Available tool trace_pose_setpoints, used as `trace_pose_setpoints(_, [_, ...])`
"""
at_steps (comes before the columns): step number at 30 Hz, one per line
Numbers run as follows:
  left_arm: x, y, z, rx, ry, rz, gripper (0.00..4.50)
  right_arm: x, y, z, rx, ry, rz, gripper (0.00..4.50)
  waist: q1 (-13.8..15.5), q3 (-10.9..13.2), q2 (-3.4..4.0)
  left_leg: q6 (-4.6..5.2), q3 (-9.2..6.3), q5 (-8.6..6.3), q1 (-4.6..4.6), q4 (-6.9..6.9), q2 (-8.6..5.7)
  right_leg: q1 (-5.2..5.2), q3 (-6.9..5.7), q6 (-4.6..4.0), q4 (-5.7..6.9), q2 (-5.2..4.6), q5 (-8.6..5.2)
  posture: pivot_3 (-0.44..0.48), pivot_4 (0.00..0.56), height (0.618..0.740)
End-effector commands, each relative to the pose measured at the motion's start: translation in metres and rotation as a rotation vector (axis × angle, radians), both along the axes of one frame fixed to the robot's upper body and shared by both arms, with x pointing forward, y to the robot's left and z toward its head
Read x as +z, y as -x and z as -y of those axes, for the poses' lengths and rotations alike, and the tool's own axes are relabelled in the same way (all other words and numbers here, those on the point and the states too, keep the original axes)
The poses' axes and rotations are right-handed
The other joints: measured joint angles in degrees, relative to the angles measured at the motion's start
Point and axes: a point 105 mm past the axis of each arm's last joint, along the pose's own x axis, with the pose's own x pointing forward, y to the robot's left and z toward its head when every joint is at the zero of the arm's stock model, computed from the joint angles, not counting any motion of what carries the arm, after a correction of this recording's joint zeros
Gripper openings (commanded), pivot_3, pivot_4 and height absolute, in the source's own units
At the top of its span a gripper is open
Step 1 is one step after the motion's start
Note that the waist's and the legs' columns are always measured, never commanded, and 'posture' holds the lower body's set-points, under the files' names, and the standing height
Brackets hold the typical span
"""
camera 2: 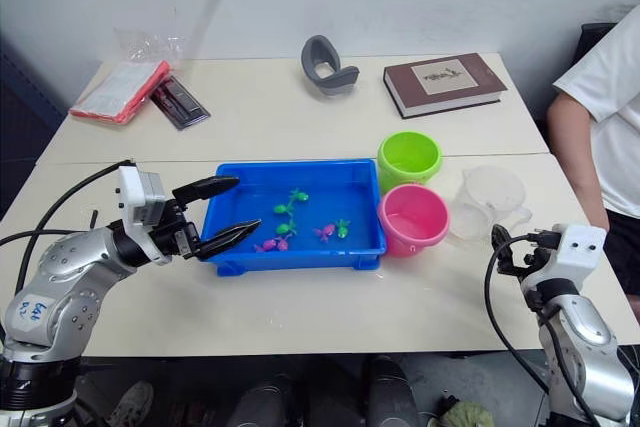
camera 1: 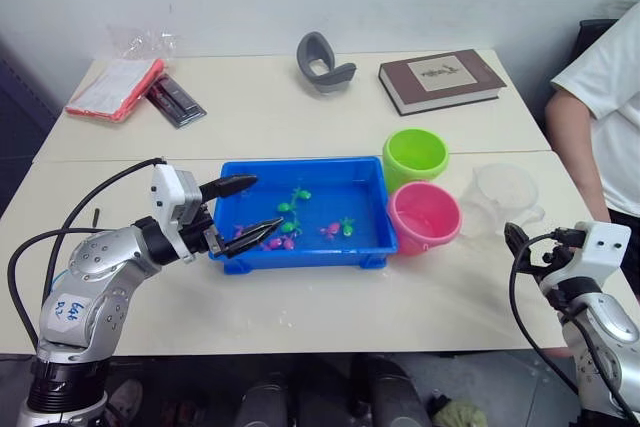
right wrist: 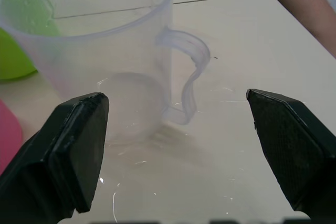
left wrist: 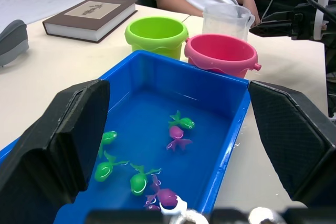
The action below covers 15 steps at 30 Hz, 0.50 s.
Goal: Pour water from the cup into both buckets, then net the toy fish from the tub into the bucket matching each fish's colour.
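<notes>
The blue tub (camera 1: 300, 164) sits mid-table with water and several toy fish in it, green ones (camera 1: 295, 197) and pink ones (camera 1: 280, 242). Touching its right end stand the lime green bucket (camera 1: 415, 155) and, nearer me, the pink bucket (camera 1: 424, 217). The clear cup (camera 1: 500, 197) stands upright just right of the pink bucket, its handle (right wrist: 186, 82) turned toward my right gripper. My left gripper (camera 1: 262, 203) hangs open over the tub's left end, holding nothing. My right gripper (camera 1: 516, 242) is open a short way in front of the cup, not touching it.
A person in a white shirt (camera 1: 600, 97) sits at the table's right edge, their arm close to the cup. At the back lie a brown book (camera 1: 440, 80), a grey curved object (camera 1: 322, 62), a red packet (camera 1: 115, 87) and a dark pack (camera 1: 175, 99).
</notes>
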Motion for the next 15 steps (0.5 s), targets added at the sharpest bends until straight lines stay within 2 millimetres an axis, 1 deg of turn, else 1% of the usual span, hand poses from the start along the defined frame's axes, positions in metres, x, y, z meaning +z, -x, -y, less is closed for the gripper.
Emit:
trace_pose_setpoints(1, [0.002, 0.004, -0.005, 0.016, -0.004, 0.029, 4.50, 0.016, 0.008, 0.002, 0.066, 0.017, 0.028, 4.46, 0.11, 0.00, 0.00, 0.01, -0.01, -0.01, 0.00, 0.00, 0.00, 0.00, -0.01, 0.00, -0.03, 0.00, 0.00, 0.000, 0.150, 0.740])
trace_pose_setpoints(3, [0.002, 0.005, -0.010, 0.035, -0.008, 0.029, 4.50, 0.031, 0.011, 0.001, 0.125, 0.019, 0.073, 4.46, 0.14, 0.00, 0.00, 0.03, 0.00, -0.02, -0.01, -0.03, 0.01, 0.00, -0.02, 0.00, -0.06, 0.00, 0.00, 0.000, 0.150, 0.740])
trace_pose_setpoints(5, [0.003, 0.007, -0.021, 0.071, -0.011, 0.036, 4.50, 0.053, 0.016, -0.005, 0.232, 0.071, 0.134, 4.46, 0.25, 0.00, 0.00, 0.05, 0.00, -0.03, -0.02, -0.03, 0.00, -0.01, -0.02, 0.01, -0.07, 0.00, 0.00, 0.000, 0.150, 0.740])
trace_pose_setpoints(6, [0.003, 0.009, -0.028, 0.095, 0.002, 0.020, 4.50, 0.066, 0.017, -0.008, 0.278, 0.121, 0.162, 4.46, 0.20, 0.00, 0.00, 0.08, 0.02, -0.04, -0.02, -0.03, -0.01, -0.02, -0.01, 0.02, -0.07, 0.00, 0.01, 0.000, 0.150, 0.740])
trace_pose_setpoints(7, [0.003, 0.011, -0.038, 0.128, 0.013, 0.004, 4.50, 0.081, 0.018, -0.009, 0.317, 0.216, 0.198, 4.46, -0.03, 0.00, 0.00, 0.11, 0.04, -0.07, -0.01, -0.04, 0.02, -0.01, 0.01, 0.02, -0.08, -0.01, 0.01, 0.000, 0.150, 0.740])
trace_pose_setpoints(9, [0.004, 0.013, -0.064, 0.245, 0.025, -0.006, 4.50, 0.105, 0.021, -0.020, 0.447, 0.400, 0.255, 4.46, -0.19, 0.02, -0.04, 0.13, 0.09, -0.10, 0.00, -0.08, 0.05, 0.02, 0.07, 0.02, -0.09, -0.02, 0.01, 0.000, 0.150, 0.740])
trace_pose_setpoints(10, [0.005, 0.013, -0.079, 0.322, 0.025, 0.003, 4.50, 0.112, 0.021, -0.026, 0.497, 0.436, 0.273, 4.46, -0.19, 0.03, -0.05, 0.18, 0.11, -0.15, 0.01, -0.09, 0.06, 0.04, 0.09, 0.02, -0.10, 0.00, 0.01, 0.000, 0.150, 0.740])
trace_pose_setpoints(11, [0.004, 0.013, -0.091, 0.385, 0.021, 0.009, 4.50, 0.116, 0.021, -0.031, 0.539, 0.441, 0.290, 4.46, -0.21, 0.07, -0.16, 0.18, 0.11, -0.16, 0.01, -0.11, 0.06, 0.04, 0.09, 0.01, -0.10, 0.01, 0.01, 0.000, 0.150, 0.740])
trace_pose_setpoints(12, [0.002, 0.014, -0.106, 0.456, 0.004, 0.018, 4.50, 0.119, 0.021, -0.041, 0.603, 0.426, 0.301, 4.46, -0.14, 0.07, -0.27, 0.16, 0.10, -0.17, 0.05, -0.12, 0.11, 0.06, 0.09, 0.01, -0.10, 0.03, 0.00, 0.000, 0.150, 0.740])
trace_pose_setpoints(15, [-0.010, 0.022, -0.154, 0.701, -0.050, 0.002, 4.50, 0.119, 0.025, -0.080, 0.888, 0.438, 0.305, 4.46, -0.08, 0.14, -0.44, 0.10, 0.06, -0.16, 0.18, -0.13, 0.16, 0.06, 0.02, -0.06, -0.10, 0.04, 0.01, 0.000, 0.150, 0.740])
